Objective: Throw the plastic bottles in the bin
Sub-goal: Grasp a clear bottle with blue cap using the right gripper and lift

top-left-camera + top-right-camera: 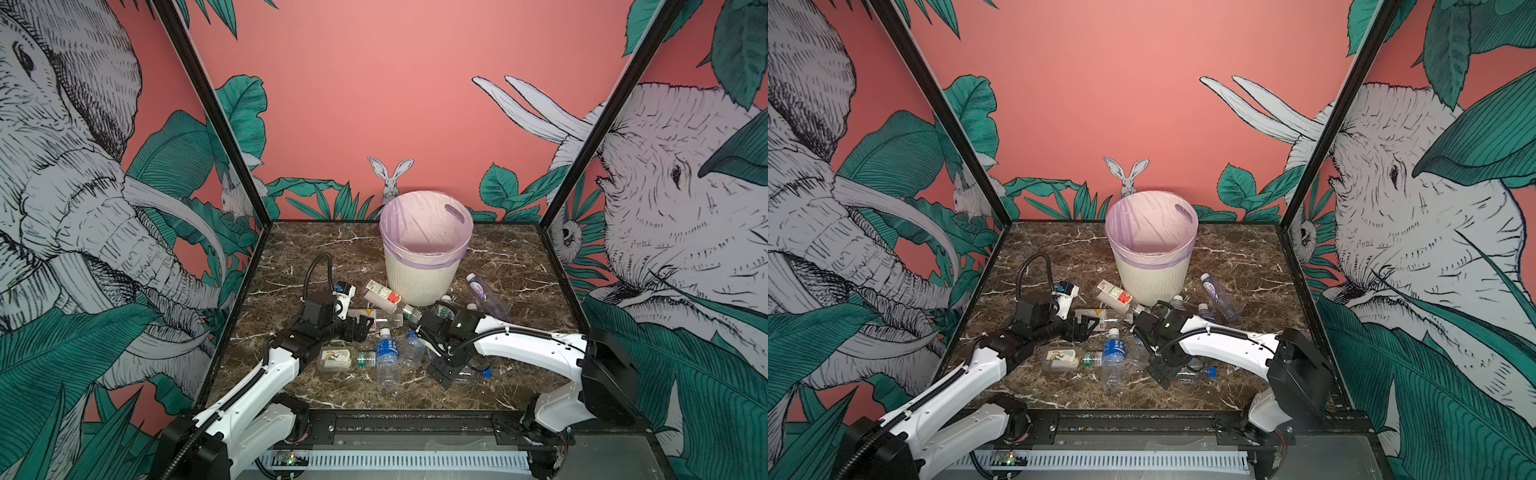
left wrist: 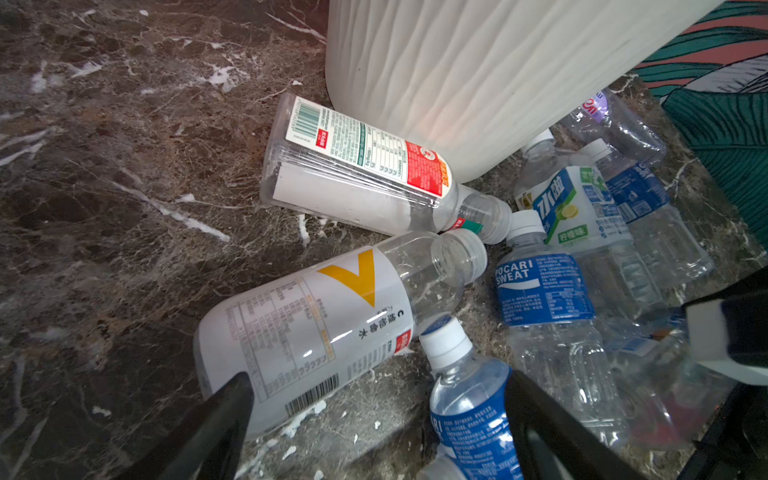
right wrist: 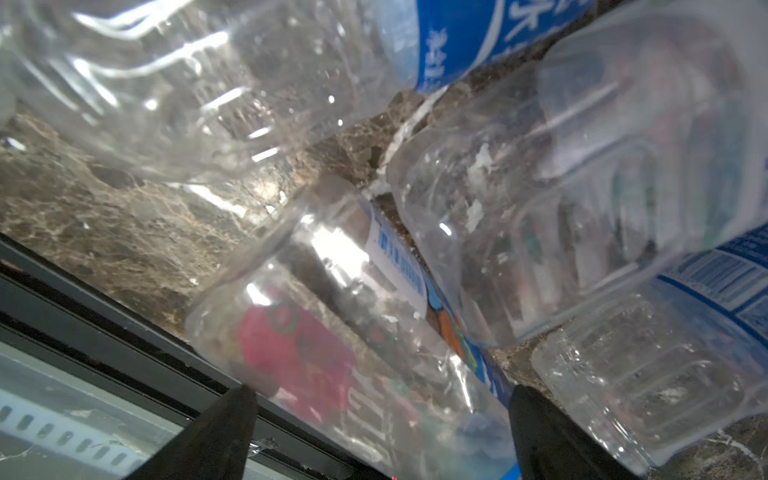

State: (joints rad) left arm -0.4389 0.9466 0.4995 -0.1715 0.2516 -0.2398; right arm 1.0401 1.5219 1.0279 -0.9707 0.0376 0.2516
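While straddling the red-labelled bottle (image 3: 299,357), right gripper (image 3: 380,390): open, near right; centre on its body before closing.
Left gripper (image 2: 378,376): open at the yellow-marked bottle (image 2: 316,316).
Plastic bottles (image 1: 387,353): strewn on worktop (image 1: 311,257) before the bin (image 1: 415,282).

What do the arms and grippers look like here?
White shells, black joints and black ribbed cable hoses on left arm and right arm. The left gripper and right gripper are black, with tapered fingers. Green light on the right wrist; white-and-blue module on the left.
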